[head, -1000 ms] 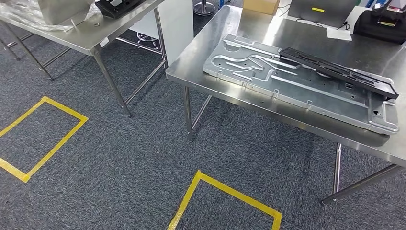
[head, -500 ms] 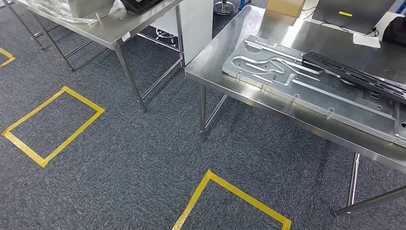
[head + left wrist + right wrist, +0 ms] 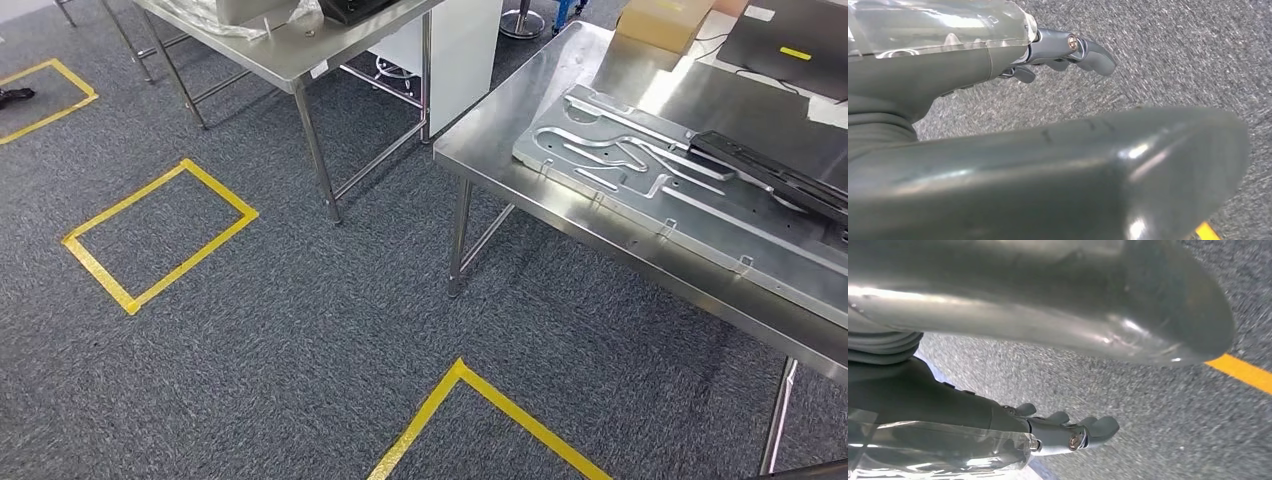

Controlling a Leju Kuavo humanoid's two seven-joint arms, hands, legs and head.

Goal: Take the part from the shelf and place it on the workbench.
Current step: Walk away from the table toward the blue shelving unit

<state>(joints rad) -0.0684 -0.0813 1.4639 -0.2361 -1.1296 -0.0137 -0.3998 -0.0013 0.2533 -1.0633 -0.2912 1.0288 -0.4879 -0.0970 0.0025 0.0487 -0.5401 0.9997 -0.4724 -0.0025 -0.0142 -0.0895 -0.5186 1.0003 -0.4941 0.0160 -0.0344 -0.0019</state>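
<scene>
Looking down, we saw the workbench (image 3: 520, 165), a steel table, well ahead of both our hands, on the right-hand side. On it lay a long black part (image 3: 770, 175), flat and narrow, resting across a pressed grey metal panel (image 3: 640, 185) with raised ribs and small holes. Our left hand (image 3: 1048, 55) hung above grey carpet (image 3: 300, 330), fingers apart and holding nothing. Our right hand (image 3: 1058, 432) hung likewise, loose and empty, near a yellow tape line (image 3: 1243, 372) on the floor.
</scene>
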